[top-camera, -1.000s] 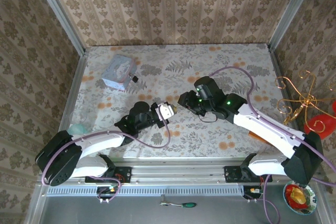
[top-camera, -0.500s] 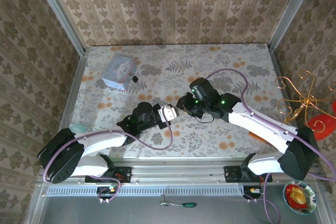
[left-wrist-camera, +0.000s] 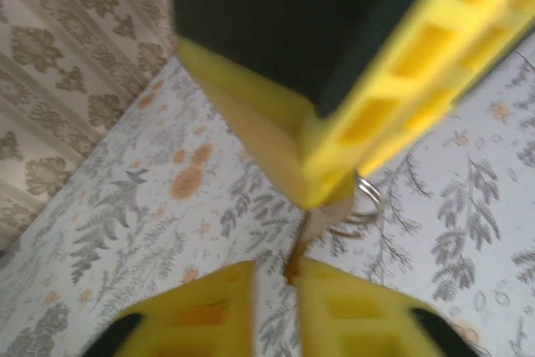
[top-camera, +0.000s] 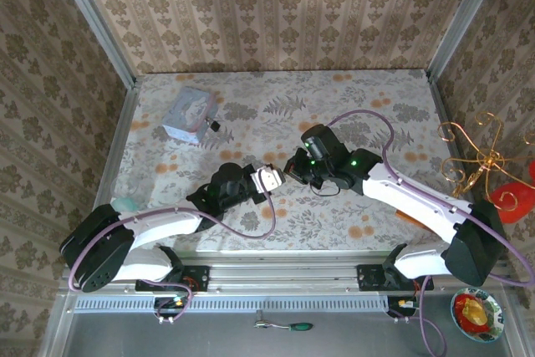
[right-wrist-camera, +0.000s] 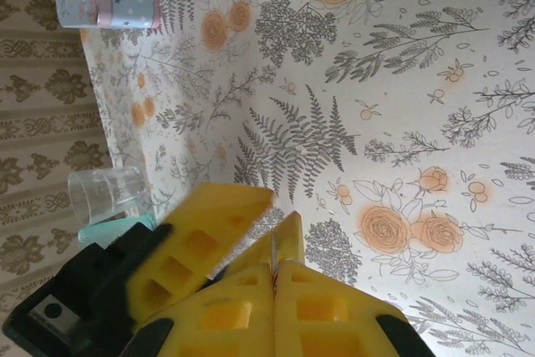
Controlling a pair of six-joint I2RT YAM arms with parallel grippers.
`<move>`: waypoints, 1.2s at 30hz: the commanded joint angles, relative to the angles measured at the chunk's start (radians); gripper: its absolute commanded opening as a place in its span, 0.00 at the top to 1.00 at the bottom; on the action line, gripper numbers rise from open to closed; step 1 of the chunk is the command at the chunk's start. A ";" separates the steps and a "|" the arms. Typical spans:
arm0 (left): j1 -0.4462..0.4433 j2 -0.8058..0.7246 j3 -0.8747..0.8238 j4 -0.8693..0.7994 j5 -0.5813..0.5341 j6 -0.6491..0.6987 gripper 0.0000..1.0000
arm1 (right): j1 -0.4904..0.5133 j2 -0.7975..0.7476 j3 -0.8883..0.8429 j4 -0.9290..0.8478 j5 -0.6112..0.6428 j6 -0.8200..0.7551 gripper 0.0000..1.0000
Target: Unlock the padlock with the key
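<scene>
Two claws meet over the middle of the surface (top-camera: 393, 114). We see the right claw (right-wrist-camera: 273, 267) clenched on the key (left-wrist-camera: 295, 262), whose tip hangs between the slightly parted, released fingers of the left claw (left-wrist-camera: 276, 282). The padlock (top-camera: 214, 125) lies toward the far-left corner, just beside a blue tin (top-camera: 188, 113).

Surface (top-camera: 276, 89): pale, printed with grey ferns and orange roses. Tin (top-camera: 189, 113): light blue. Walls (top-camera: 276, 6): beige damask stripes. Left pincer (left-wrist-camera: 276, 277) and right pincer (right-wrist-camera: 274, 265): yellow fingers.
</scene>
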 commanded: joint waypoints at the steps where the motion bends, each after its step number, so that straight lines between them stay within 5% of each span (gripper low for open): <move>1: -0.004 -0.025 -0.033 0.112 -0.077 -0.060 0.67 | 0.002 -0.043 -0.034 0.054 0.028 -0.013 1.00; 7: 0.127 -0.190 -0.094 0.126 -0.237 -0.553 0.45 | -0.017 -0.131 -0.103 0.221 0.134 -0.095 1.00; 10: 0.282 -0.289 -0.042 -0.081 -0.095 -0.881 0.38 | -0.015 -0.151 -0.155 0.389 0.160 -0.113 1.00; 14: 0.393 -0.305 0.068 -0.276 0.138 -1.097 0.38 | 0.007 -0.134 -0.210 0.609 0.166 -0.163 1.00; 23: 0.408 -0.139 0.125 0.009 0.416 -1.653 0.52 | 0.078 -0.074 -0.296 0.957 0.233 -0.275 1.00; 36: 0.326 -0.049 0.190 0.091 0.438 -1.741 0.62 | 0.084 -0.069 -0.306 0.980 0.253 -0.255 1.00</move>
